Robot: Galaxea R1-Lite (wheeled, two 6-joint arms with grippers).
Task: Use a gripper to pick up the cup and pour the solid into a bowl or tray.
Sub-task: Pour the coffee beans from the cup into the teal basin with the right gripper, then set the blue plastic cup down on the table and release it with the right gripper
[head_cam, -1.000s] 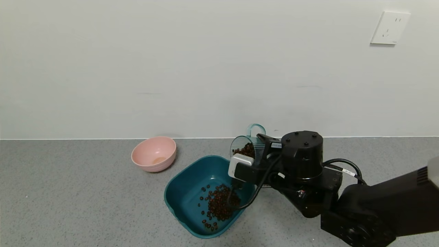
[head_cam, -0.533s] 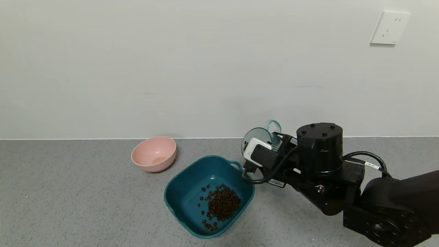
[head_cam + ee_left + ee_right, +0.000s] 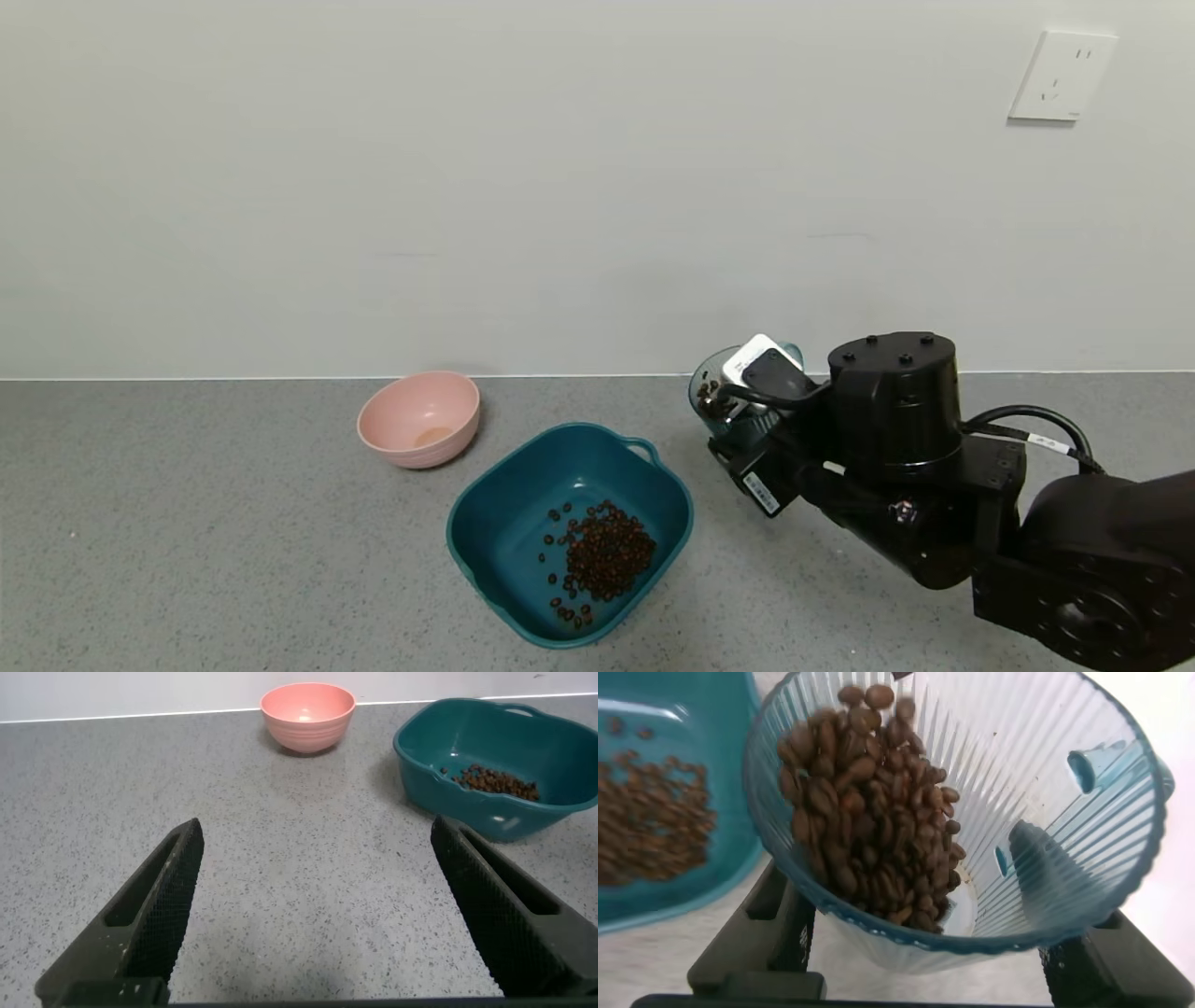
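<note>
Head view first, working from my left: the grey speckled countertop point(image 3: 187, 523) lies bare out to the frame edge, with plenty of room for an arm. The pink bowl point(image 3: 419, 417) sits near the back wall, and the dark teal basin point(image 3: 495, 523) stands just in front and to its right, apart from it, its small loop handle on the far right rim. A heap of coffee beans point(image 3: 602, 560) covers the basin floor toward its right side. Right of the basin, past its rim, the right gripper point(image 3: 738, 420) holds the cup point(image 3: 711, 392) above the counter, close to the wall line; a strip of open counter separates cup and basin.

From the right wrist I see the ribbed translucent grey-blue cup point(image 3: 971, 812) pinched between the two black fingers point(image 3: 757, 933), tipped a little so the beans inside pile against one wall. Its handle shows only as a blurred blue shape through the far wall, and the white block hides much of the cup from the head camera.

From the left wrist, the left gripper point(image 3: 318, 905) has its fingers spread wide over bare counter, well short of bowl and basin. This arm is out of the head frame.
</note>
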